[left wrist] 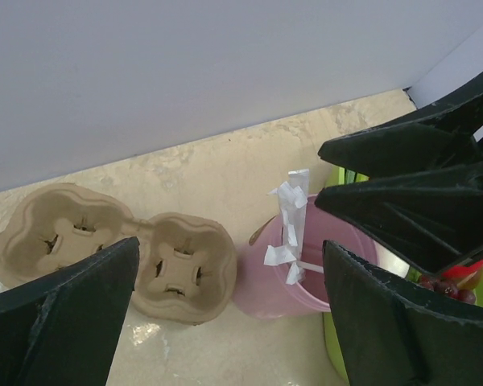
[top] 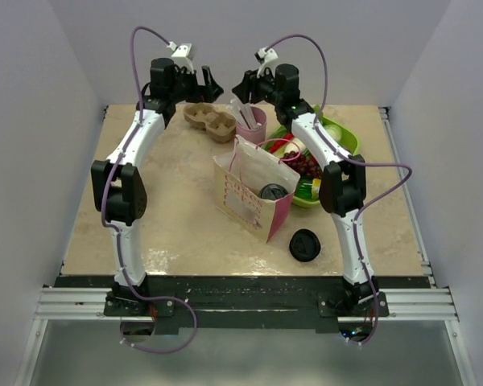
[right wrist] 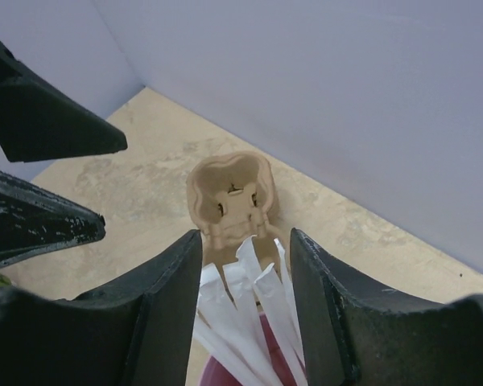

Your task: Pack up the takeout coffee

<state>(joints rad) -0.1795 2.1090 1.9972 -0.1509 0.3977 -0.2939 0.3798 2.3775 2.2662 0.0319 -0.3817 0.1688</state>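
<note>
The pink paper bag (top: pixel 253 193) stands open at the table's middle. A round black lid (top: pixel 272 191) shows inside its mouth, apparently the takeout coffee; its cup body is hidden. My left gripper (top: pixel 212 87) is open and empty, high at the back over the cardboard cup carrier (top: pixel 209 121). In the left wrist view my gripper (left wrist: pixel 229 322) hangs above the carrier (left wrist: pixel 113 249) and a pink cup (left wrist: pixel 306 269). My right gripper (top: pixel 245 87) is open, and in the right wrist view my gripper (right wrist: pixel 245 273) stands either side of the wrapped straws (right wrist: pixel 253 301).
A loose black lid (top: pixel 306 244) lies on the table near my right arm. A green bowl (top: pixel 350 143) with fruit and a green bottle (top: pixel 334 130) sits at the back right. The pink straw cup (top: pixel 251 122) stands behind the bag. The two grippers are close together.
</note>
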